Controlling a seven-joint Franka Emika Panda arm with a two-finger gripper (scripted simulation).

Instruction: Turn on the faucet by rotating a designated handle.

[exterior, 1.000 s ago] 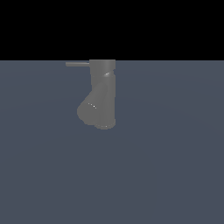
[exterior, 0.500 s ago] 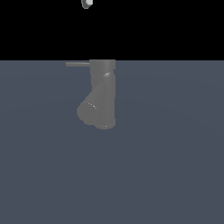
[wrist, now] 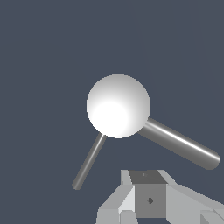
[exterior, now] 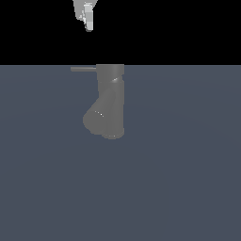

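Faucet (exterior: 110, 101) stands upright mid-scene on the flat grey floor (exterior: 188, 179), spout branching down toward the exterior view's left. Handle (exterior: 83, 68) is the thin rod sticking out sideways from the top, toward that same left. Gripper (exterior: 88, 24) hangs well above the rod's outer end, apart from it, holding nothing; how far it is open you can't tell from either view. In the wrist view you look straight down on the faucet's bright cap (wrist: 118, 106): thin handle (wrist: 89, 161) on 1 side, thick spout (wrist: 180, 144) on the other, don't mix them up. Likely step: descend. Come down beside the rod near its tip for best leverage, not on top, then push sideways around the cylinder. Risk: clipping the rod or sliding off its end.
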